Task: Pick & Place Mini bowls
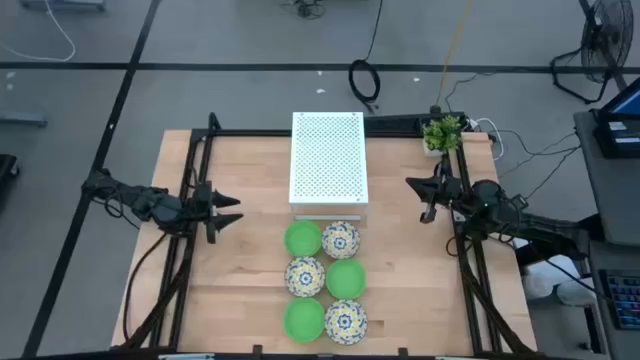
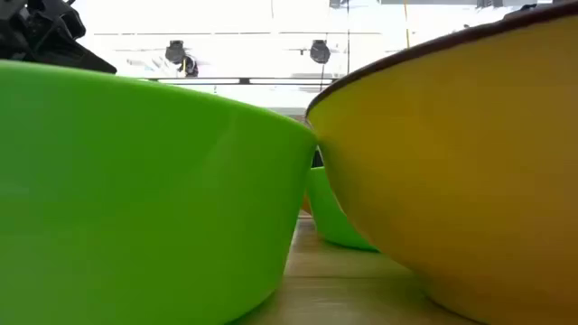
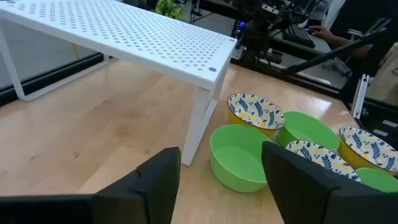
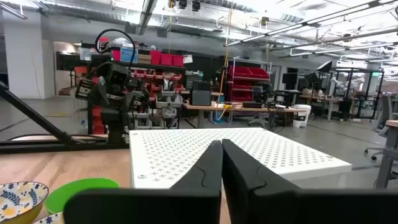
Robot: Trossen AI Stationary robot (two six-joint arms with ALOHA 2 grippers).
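Six mini bowls are sitting in two columns of three on the near middle of the table [image 1: 240, 170], just in front of the white perforated box [image 1: 329, 158]. Colours are alternating like a checkerboard. In the far row, a green bowl [image 1: 303, 239] is lying on the left and a patterned bowl [image 1: 341, 240] on the right, both just beside the box's near edge. In the middle row, a second patterned bowl [image 1: 305, 277] is on the left and a second green bowl [image 1: 346, 278] on the right. In the near row, a third green bowl [image 1: 304, 319] is on the left and a third patterned bowl [image 1: 345, 321] on the right. Neighbouring bowls are touching or nearly touching. All are standing upright, with nothing inside them.

The left gripper [image 1: 232, 209] is hovering over the table's left side, pointing toward the bowls, well apart from them, with its fingers [image 3: 305, 180] partly open and holding nothing. The right gripper [image 1: 428, 199] is waiting over the right side, near the box's right edge, with its fingers [image 4: 205, 168] pressed together and gripping nothing.

A small potted plant [image 1: 443, 133] is standing at the far right corner.

In the low view, a green bowl and a yellow-sided bowl are filling the foreground, touching at their rims.
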